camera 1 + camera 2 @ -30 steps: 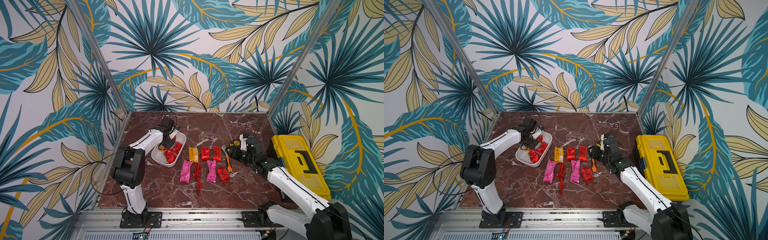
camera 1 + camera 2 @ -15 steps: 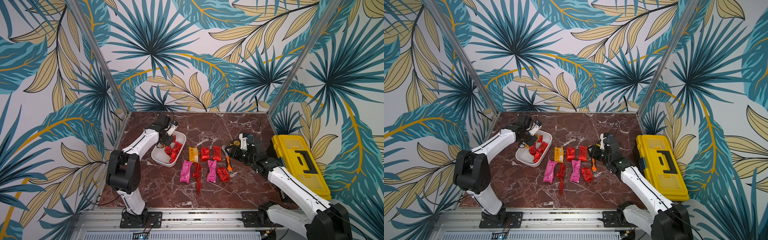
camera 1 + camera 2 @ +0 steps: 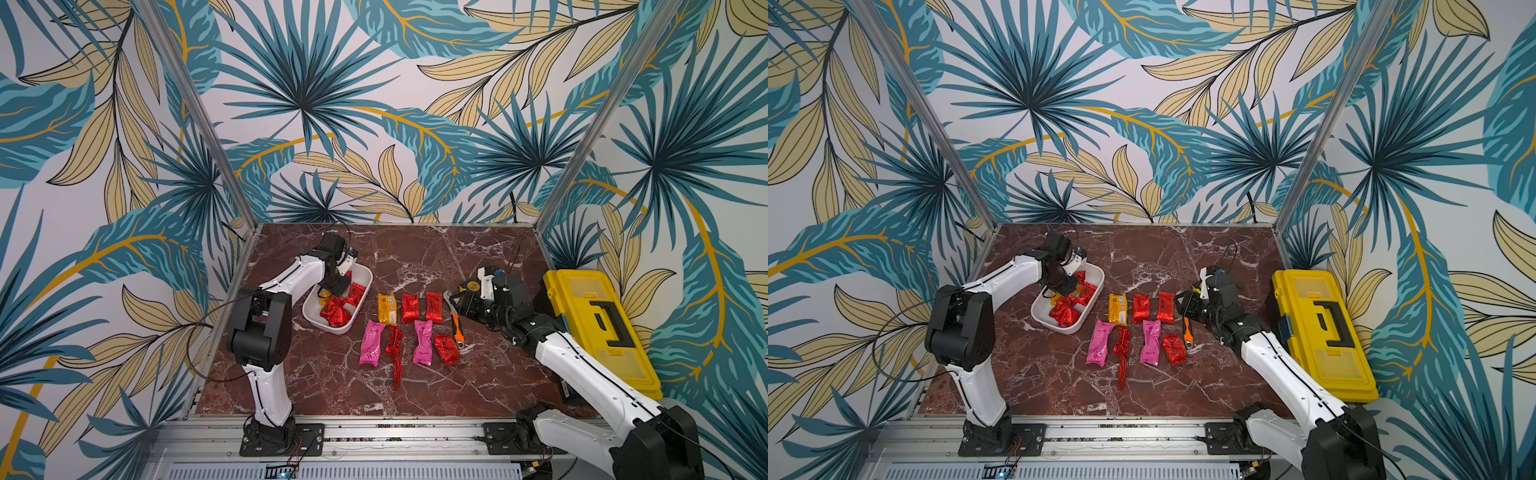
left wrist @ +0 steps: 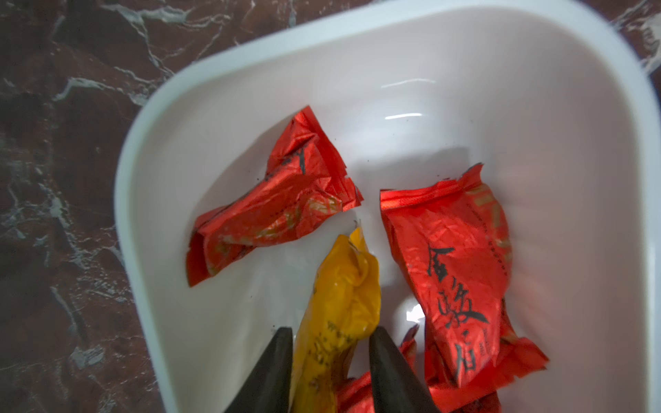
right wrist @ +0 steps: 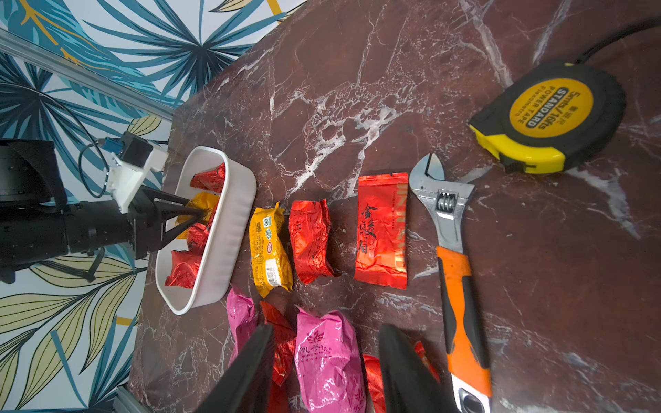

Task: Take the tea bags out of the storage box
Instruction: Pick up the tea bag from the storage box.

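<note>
Bright even light, soft shadows, glare streaks inside storage box (image 4: 400,116), left wrist view slightly blurred

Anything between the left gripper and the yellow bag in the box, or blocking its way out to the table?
Nothing visible. The yellow bag sits between the fingers of the left gripper. Red bags lie beside it, not on it. Going out, only the box wall and the laid-out bags beyond it need clearing.
</note>
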Tool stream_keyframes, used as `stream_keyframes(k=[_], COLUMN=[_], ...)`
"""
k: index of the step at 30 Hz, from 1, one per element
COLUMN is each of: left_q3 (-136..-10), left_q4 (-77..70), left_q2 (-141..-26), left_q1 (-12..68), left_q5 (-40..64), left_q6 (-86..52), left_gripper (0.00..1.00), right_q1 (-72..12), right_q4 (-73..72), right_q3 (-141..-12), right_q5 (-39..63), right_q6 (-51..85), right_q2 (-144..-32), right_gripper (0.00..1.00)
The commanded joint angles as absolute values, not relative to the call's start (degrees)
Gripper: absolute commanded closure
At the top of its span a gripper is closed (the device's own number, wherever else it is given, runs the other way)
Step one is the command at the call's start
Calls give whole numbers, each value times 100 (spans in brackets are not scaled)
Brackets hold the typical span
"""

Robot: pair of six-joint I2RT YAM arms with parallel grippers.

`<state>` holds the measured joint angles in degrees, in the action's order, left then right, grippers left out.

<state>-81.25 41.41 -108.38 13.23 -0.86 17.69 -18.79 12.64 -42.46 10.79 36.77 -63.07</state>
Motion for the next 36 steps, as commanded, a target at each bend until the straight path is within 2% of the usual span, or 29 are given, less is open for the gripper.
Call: stream_keyframes(k=[1,6,10,17,25,28,31,34,36], left_q3=[-8419,-8418,-8429,-8359,-8338,-8162,-7718,-7035,-6686], left_q4=[4196,4139,4160,4057,4111,4008,3563,2526,1892], left_q2=[-10942,-10877,-10822,-10206,-9294,-8908,-8496,-8193,-8011], left_q1=[1280,1284,1284,1291,1291,1285,1288,1347,1440], left_q5=[-62,10,37,45,391,1048,2190,3577,3997], left_q6=[1749,1762,1775,1760,1464,1058,249,-998,-1630], left_gripper=[67,89,99,100,100,100,100,100,100], right_q1=[-1907,-1908,-1923,-2019,-2494,-2661,-2954,-3183,-3254], right_q4=[1368,1371,1405,1486,1382,853,253,-288,-551], right_q3=[-4322,-4324,-4373,-4501,-4771,-4789,-4790,-4831,-4907], right_q5=[1124,1155,1193,1213,1107,1501,2036,2526,2853], right_q6=[3580,3577,3576,3571,3441,3326,3120,3015,3066], right_q2=[-6361,-6346,-6316,-6249,-6432,-6501,-6636,-6907,-7141], right_gripper=[48,48,48,48,48,46,44,43,43])
